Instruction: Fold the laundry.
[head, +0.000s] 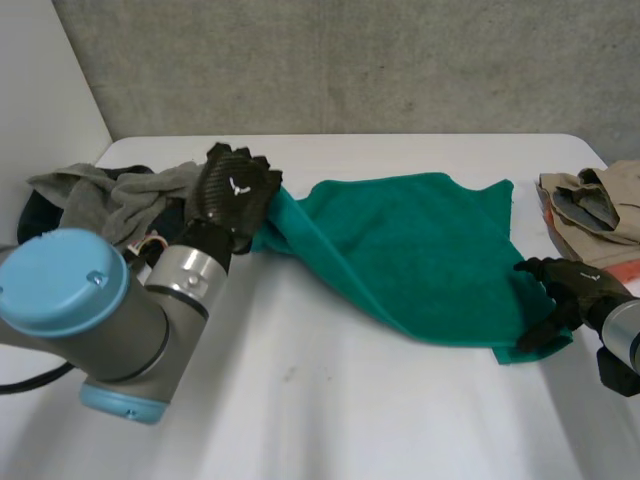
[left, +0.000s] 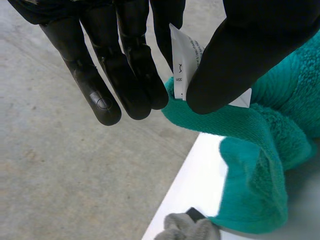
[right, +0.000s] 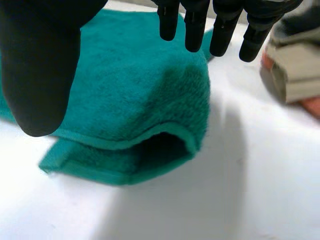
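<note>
A teal green towel (head: 400, 250) lies loosely across the middle of the white table (head: 330, 410), doubled over along its front. My left hand (head: 235, 190) holds the towel's left corner raised off the table. In the left wrist view the thumb (left: 240, 50) and fingers (left: 125, 65) pinch that corner of the towel (left: 260, 150) at its white label (left: 182, 65). My right hand (head: 575, 290) hovers at the towel's front right corner. There its fingers (right: 220, 30) are straight and its thumb (right: 40, 60) stands apart above the folded-over corner of the towel (right: 130, 95), holding nothing.
A heap of grey clothes (head: 110, 195) lies at the table's left edge, just behind my left hand, and shows below the raised corner (left: 187, 230). Folded beige clothes (head: 600, 205) sit at the right edge, close to my right hand (right: 295, 70).
</note>
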